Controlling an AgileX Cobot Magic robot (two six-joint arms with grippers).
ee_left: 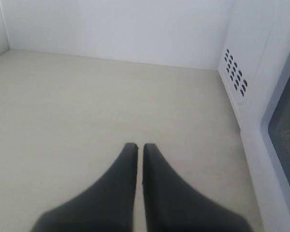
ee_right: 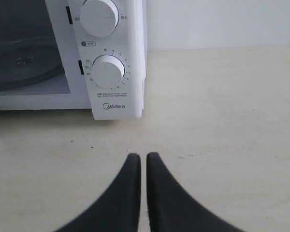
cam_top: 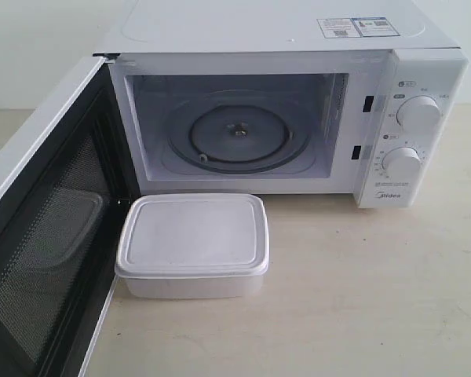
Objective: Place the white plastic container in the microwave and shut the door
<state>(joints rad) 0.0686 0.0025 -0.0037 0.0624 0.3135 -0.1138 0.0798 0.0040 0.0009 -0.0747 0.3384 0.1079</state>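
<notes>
- Exterior view: the microwave (cam_top: 298,31) is shown with the door (cam_top: 47,236) swung wide open. The white plastic container (cam_top: 192,236), lid fitted, is set on the table (cam_top: 361,290) just before the open cavity.
- Left wrist view: the left gripper (ee_left: 140,147) is held above the table, fingers drawn together, nothing gripped. The door's outer face is found ahead of the fingertips, to one side.
- Right wrist view: the right gripper (ee_right: 143,157) is likewise drawn together, nothing gripped. The knobs (ee_right: 108,71) are located ahead of the fingertips; a container corner is seen well apart from them.
</notes>
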